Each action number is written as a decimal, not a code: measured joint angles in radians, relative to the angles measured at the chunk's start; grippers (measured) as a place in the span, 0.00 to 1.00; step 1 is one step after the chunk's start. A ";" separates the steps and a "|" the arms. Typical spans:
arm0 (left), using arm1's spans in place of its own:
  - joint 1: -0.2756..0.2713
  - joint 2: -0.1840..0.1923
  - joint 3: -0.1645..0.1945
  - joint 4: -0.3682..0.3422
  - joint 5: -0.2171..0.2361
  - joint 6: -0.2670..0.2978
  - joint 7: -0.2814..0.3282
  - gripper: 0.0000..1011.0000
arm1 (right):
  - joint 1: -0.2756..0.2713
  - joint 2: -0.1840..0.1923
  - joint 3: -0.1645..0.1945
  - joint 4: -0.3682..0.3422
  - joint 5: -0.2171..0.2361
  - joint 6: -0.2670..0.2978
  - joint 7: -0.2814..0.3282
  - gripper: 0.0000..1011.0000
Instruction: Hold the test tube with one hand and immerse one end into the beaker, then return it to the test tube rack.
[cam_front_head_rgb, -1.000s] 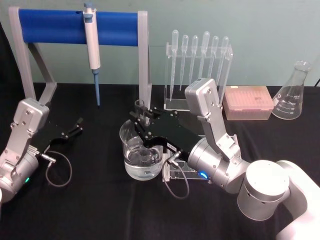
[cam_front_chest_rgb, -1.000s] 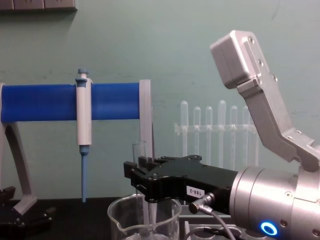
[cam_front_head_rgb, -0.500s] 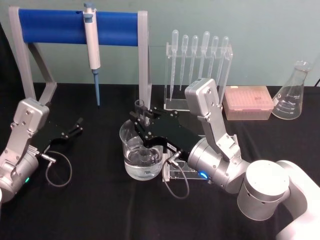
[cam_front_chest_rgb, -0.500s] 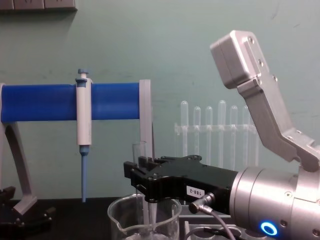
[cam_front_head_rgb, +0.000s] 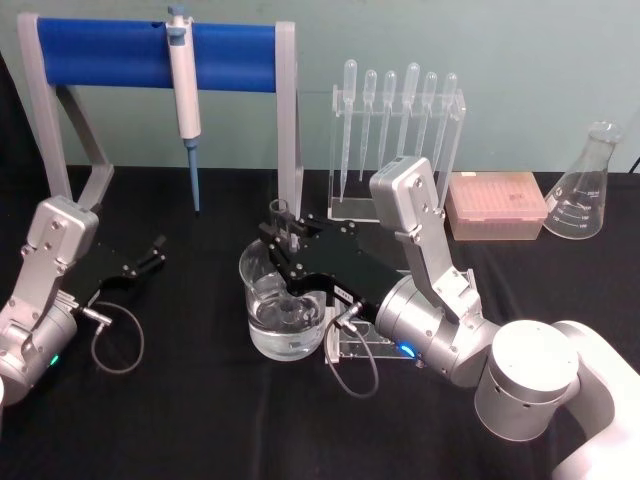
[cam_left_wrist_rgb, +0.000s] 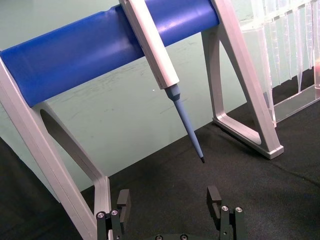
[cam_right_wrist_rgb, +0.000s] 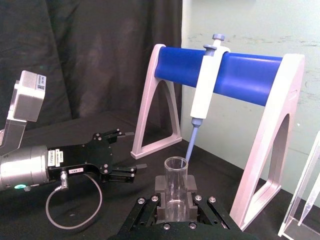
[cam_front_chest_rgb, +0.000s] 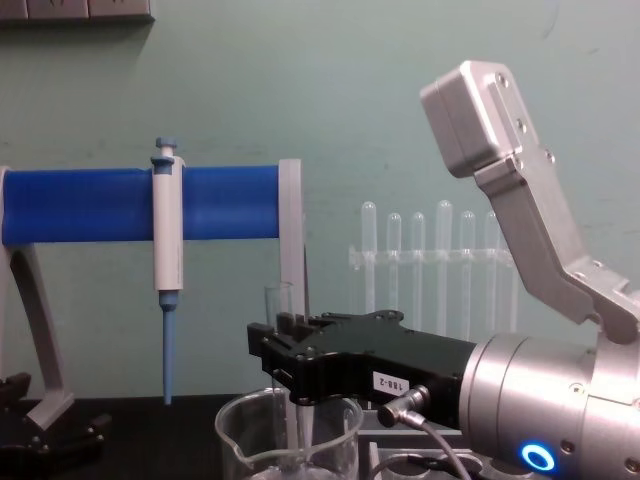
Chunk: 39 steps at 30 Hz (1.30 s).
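the test tube (cam_front_head_rgb: 281, 215) stands upright at the centre of the head view, its lower end down inside the beaker (cam_front_head_rgb: 258, 330), just as a second ago (nothing has shifted). the right hand (cam_front_head_rgb: 288, 242) stays clamped on the tube's upper part. the dip looks made, so i judge the lift toward the rack (cam_front_head_rgb: 352, 347) is next. the left hand (cam_front_head_rgb: 152, 256) lies open at mid left, parked.

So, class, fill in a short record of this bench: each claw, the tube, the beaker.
Right claw: shut on test tube, over the beaker
Test tube: upright, lower end inside beaker
Beaker: part-filled with clear liquid
Left claw: open, idle, low at the left
Micropipette: hanging on blue stand
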 joint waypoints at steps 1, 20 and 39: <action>0.000 0.000 0.000 0.000 0.000 0.000 0.000 0.99 | 0.000 0.000 0.000 0.000 0.000 0.000 0.000 0.22; 0.000 0.000 0.000 0.000 0.000 0.000 0.000 0.99 | 0.000 0.000 0.000 0.000 0.000 0.000 0.000 0.22; 0.000 0.000 0.000 0.000 0.000 0.000 0.000 0.99 | 0.000 0.000 0.000 0.000 0.000 0.000 0.000 0.22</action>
